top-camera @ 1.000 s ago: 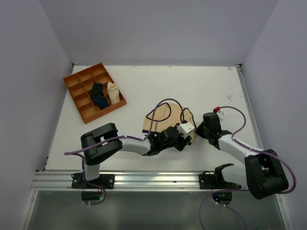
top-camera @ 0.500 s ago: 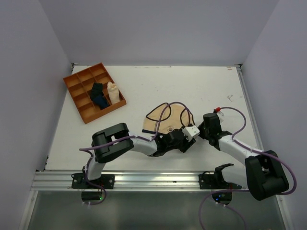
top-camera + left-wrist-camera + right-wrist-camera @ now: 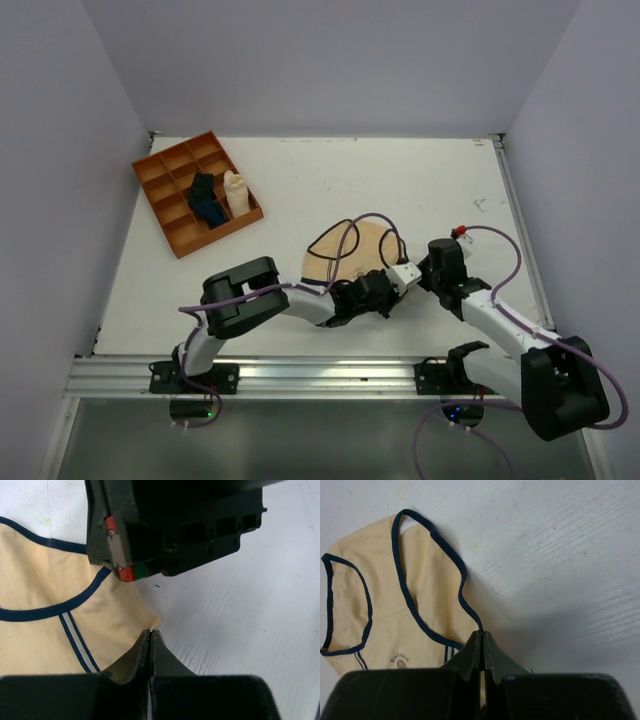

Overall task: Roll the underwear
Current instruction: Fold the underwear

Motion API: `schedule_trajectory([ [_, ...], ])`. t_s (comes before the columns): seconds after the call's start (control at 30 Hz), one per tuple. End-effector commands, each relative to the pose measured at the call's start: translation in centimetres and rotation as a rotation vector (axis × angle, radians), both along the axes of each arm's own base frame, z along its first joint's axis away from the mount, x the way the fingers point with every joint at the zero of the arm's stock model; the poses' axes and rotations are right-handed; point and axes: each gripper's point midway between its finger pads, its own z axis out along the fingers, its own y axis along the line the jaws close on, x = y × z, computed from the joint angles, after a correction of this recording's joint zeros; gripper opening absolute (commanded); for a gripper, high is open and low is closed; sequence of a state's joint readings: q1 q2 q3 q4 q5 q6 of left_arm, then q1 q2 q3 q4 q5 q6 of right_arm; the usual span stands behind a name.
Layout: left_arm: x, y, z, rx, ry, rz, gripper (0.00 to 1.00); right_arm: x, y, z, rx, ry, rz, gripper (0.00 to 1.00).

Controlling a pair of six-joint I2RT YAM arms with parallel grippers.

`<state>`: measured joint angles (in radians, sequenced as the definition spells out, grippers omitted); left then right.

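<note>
At the near edge of the table the left gripper is lying low, its jaws pressed together on the corner tip of the underwear. Its own dark body is cutting off the bottom of the left wrist view, and the right arm's black housing is filling the top, but a broad piece of cloth is showing at the left there. Just beside it the right gripper is also closed tight, pinching the dark band where it runs into the fingertips. How much cloth is sitting between either pair of jaws is hard to make out.

The underwear is lying flat, slightly right of the table's middle and nearer the near edge, spreading away from both grippers. It is pale beige with a thin dark band tracing its curved openings, twin stripes and a small printed mark too small to read. From above, a purple cable is looping over it and the left arm is covering its near part.

Bare white table is stretching to the far and right edges. Near the far left corner a brown tray is sitting at an angle, holding a blue roll and a cream roll, well apart from the underwear.
</note>
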<state>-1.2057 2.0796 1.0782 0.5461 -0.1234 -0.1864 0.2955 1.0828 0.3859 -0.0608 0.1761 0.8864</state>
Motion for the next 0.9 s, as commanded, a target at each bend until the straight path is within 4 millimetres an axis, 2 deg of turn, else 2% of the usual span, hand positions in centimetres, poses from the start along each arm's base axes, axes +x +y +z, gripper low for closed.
schedule_trajectory([
  [0.0,-0.8,-2.2,5.9,-0.189,0.014,-0.030,0.00,-0.1,-1.9,1.4,-0.056,-0.010,-0.083,0.00],
  [0.03,-1.1,-2.4,6.7,-0.211,0.025,-0.042,0.00,-0.8,-2.8,1.3,-0.094,0.017,-0.111,0.00],
  [0.07,-1.4,-2.7,8.1,-0.249,0.045,-0.049,0.00,-0.8,-3.3,2.1,-0.106,0.000,-0.131,0.00],
  [0.17,-2.7,-3.4,10.5,-0.319,0.108,-0.089,0.00,-1.5,-5.0,3.8,-0.160,-0.018,-0.192,0.00],
  [0.3,-3.4,-2.8,11.7,-0.361,0.186,-0.078,0.00,-1.5,-5.7,5.9,-0.187,-0.077,-0.192,0.00],
  [0.43,-3.4,-0.7,11.8,-0.403,0.260,-0.049,0.00,0.8,-2.4,7.6,-0.140,-0.148,-0.024,0.00],
  [0.47,-2.7,0.2,12.4,-0.429,0.278,-0.020,0.00,1.5,-1.6,8.9,-0.148,-0.161,0.022,0.00],
  [0.5,-2.5,1.3,11.2,-0.416,0.294,0.007,0.00,2.0,-0.9,8.2,-0.173,-0.131,0.054,0.00],
  [0.53,-2.2,2.0,11.0,-0.417,0.303,0.027,0.00,2.1,0.4,8.2,-0.191,-0.128,0.104,0.00],
  [0.57,-1.2,2.9,11.2,-0.436,0.320,0.060,0.00,2.7,1.1,9.2,-0.207,-0.144,0.129,0.00],
  [0.6,-1.2,4.0,10.0,-0.418,0.343,0.075,0.00,2.9,1.8,8.9,-0.216,-0.133,0.156,0.00],
  [0.67,-0.3,5.4,10.4,-0.454,0.353,0.097,0.00,3.1,3.4,8.5,-0.233,-0.121,0.215,0.00],
  [0.73,-0.1,7.0,9.3,-0.440,0.364,0.126,0.00,3.1,5.1,8.2,-0.230,-0.126,0.280,0.00],
  [0.8,0.0,7.7,9.6,-0.439,0.353,0.135,0.00,3.4,6.6,8.5,-0.230,-0.145,0.333,0.00],
  [0.87,0.0,8.7,8.9,-0.413,0.348,0.160,0.00,3.5,8.4,8.2,-0.256,-0.137,0.402,0.00],
])
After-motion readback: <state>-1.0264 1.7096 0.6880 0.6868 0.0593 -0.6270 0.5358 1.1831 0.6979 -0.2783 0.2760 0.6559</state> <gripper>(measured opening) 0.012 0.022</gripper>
